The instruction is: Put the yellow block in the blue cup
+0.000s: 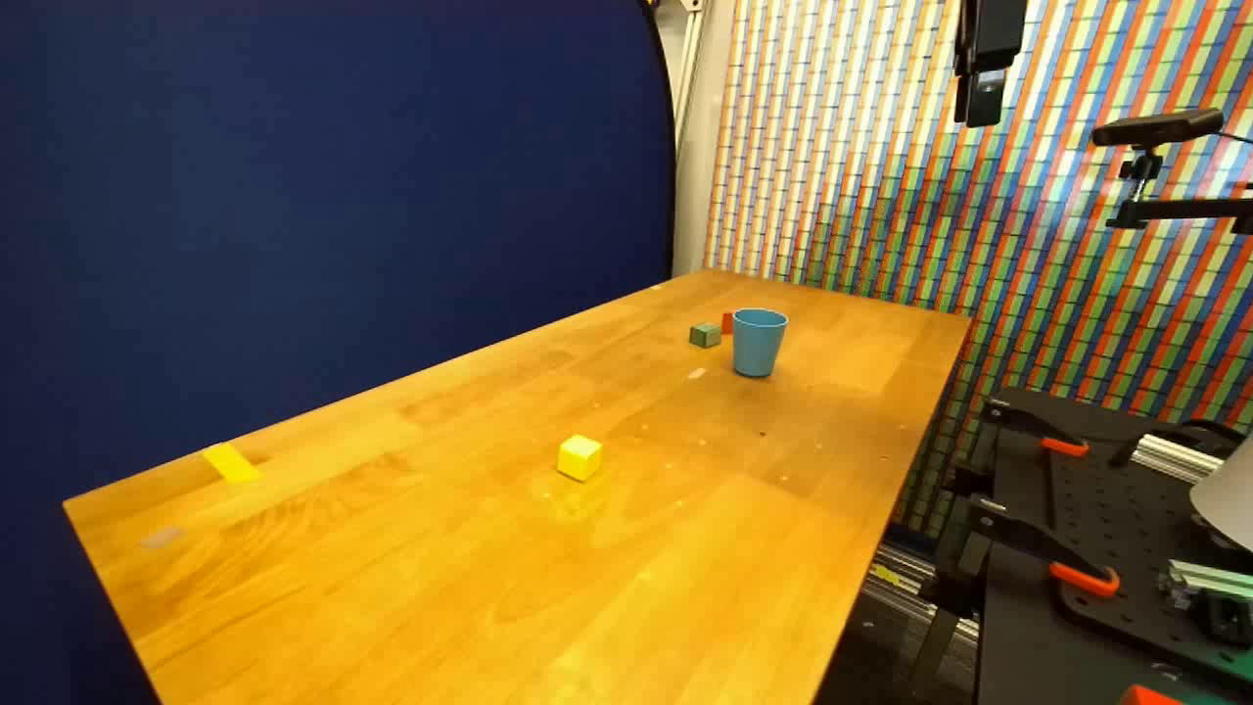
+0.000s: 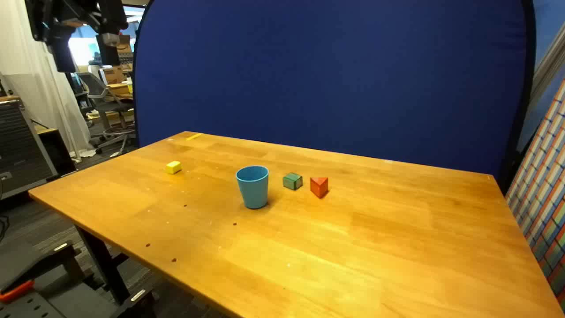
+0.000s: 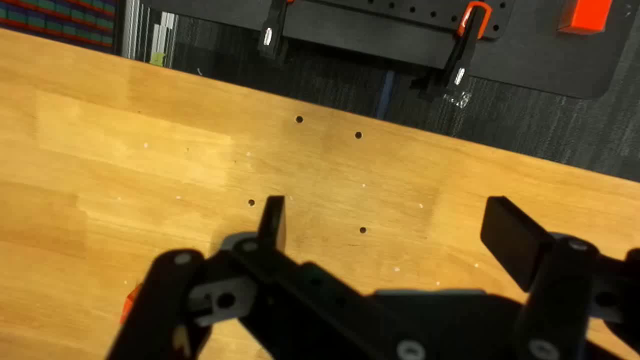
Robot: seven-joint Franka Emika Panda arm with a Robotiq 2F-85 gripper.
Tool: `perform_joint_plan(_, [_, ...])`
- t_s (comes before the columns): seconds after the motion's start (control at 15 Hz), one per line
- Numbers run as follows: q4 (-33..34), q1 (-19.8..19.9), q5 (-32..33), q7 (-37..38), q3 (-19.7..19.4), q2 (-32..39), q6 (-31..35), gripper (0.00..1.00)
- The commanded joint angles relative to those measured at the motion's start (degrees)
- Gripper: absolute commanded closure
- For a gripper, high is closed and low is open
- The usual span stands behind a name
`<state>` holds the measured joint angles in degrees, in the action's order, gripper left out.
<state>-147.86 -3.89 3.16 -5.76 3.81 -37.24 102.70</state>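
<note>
The yellow block (image 1: pixel 580 457) is a small bright cube on the wooden table, and it also shows in an exterior view (image 2: pixel 173 167). The blue cup (image 1: pixel 759 345) stands upright on the table, apart from the yellow block; it also shows in an exterior view (image 2: pixel 254 191). My gripper (image 2: pixel 88 64) is high above the table, well away from both things. It also shows at the top of an exterior view (image 1: pixel 979 108). In the wrist view the gripper (image 3: pixel 385 220) is wide open, with only bare tabletop between its fingers. The yellow block and cup are out of the wrist view.
A green block (image 2: pixel 292 181) and a red triangular block (image 2: pixel 319 187) lie near the cup. The red block partly shows in the wrist view (image 3: pixel 129 303). Yellow tape (image 1: pixel 232 463) marks a table edge. A black side table (image 1: pixel 1057 627) with orange-tipped clamps adjoins the wooden table (image 1: pixel 470 587).
</note>
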Motion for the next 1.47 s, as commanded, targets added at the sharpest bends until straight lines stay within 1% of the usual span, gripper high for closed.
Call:
perform_joint_plan(0.0, [0.2,-0.5,0.3,0.3,-0.4,0.0,-0.1,0.00])
perform_joint_plan(0.47, [0.4,-0.5,0.3,0.3,-0.4,0.0,-0.1,0.00])
perform_joint_plan(0.53, [0.6,-0.5,0.8,1.7,0.6,2.1,2.2,0.00])
perform_joint_plan(0.8, [2.4,-3.6,0.2,4.0,5.8,14.8,12.0,0.00])
perform_joint_plan(1.07, [6.6,-6.7,1.0,6.5,10.2,29.5,22.2,0.00])
perform_joint_plan(1.27, [11.9,-8.1,2.9,8.8,11.8,40.7,27.6,0.00])
perform_joint_plan(1.4, [16.9,-9.2,5.4,9.4,11.7,48.1,29.9,0.00])
